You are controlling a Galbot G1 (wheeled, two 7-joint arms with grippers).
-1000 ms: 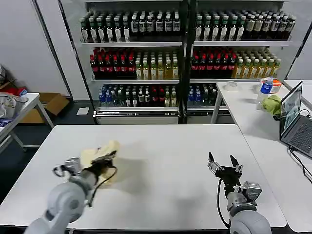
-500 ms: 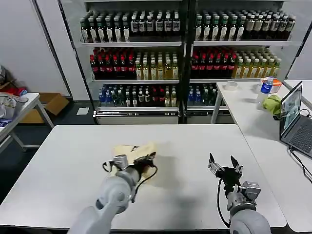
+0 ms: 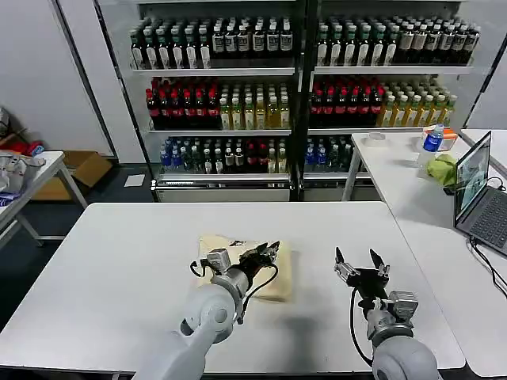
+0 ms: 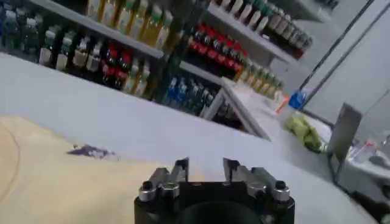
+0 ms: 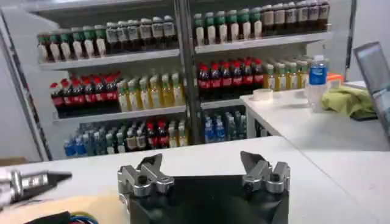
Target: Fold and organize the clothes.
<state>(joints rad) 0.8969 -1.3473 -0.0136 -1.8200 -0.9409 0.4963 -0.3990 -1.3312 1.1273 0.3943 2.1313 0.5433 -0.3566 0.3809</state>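
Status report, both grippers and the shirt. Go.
Left gripper open over the T-shirt, nothing held. Right gripper open, idle over bare table. T-shirt folded, lying flat mid-table. Nothing obstructing.

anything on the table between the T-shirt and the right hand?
Nothing: in the head view the white table is bare between the T-shirt and the right hand, which is open and apart from the shirt.

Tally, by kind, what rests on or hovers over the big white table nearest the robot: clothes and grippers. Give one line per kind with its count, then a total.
T-shirt: 1, pale cream-yellow, folded
Grippers: 2, the left gripper and the right gripper, both with fingers open
Total: 3
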